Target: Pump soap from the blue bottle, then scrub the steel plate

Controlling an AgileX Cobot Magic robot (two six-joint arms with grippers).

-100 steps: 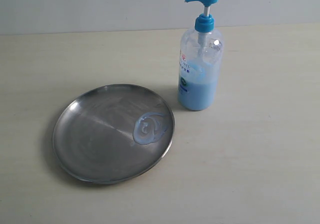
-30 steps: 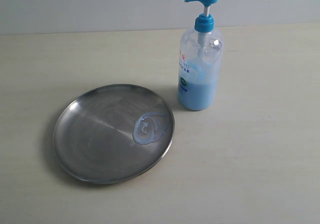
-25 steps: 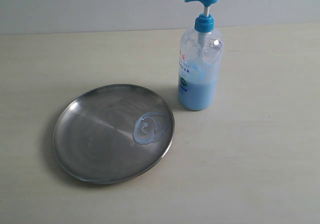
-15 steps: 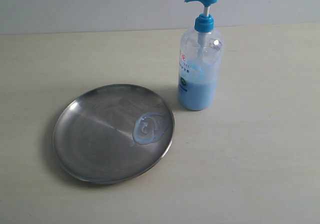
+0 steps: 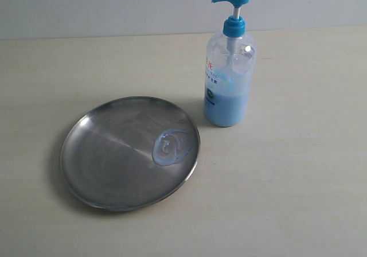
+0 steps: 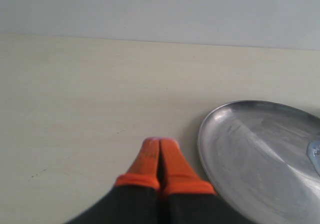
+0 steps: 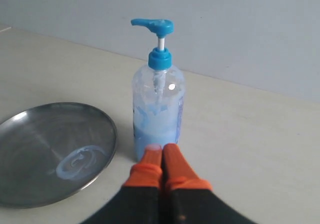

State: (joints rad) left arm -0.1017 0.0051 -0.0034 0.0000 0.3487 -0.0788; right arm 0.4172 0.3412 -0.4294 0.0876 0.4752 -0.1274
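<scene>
soap (image 5: pixel 172 147) is lying swirled on the steel plate (image 5: pixel 103 159), so scrubbing is apparently waiting, while the left pincer (image 6: pixel 160 143) and right pincer (image 7: pixel 161 149) are sitting closed, empty.

soap (image 5: pixel 171 145) smeared on steel plate (image 5: pixel 109 159), blue bottle (image 5: pixel 229 79) upright

Bright even light, faint shadows, sheen on steel plate (image 5: pixel 103 165)

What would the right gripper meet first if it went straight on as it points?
Probably the blue bottle, low on its body: it stands directly ahead of the right gripper, though depth is unclear.
</scene>
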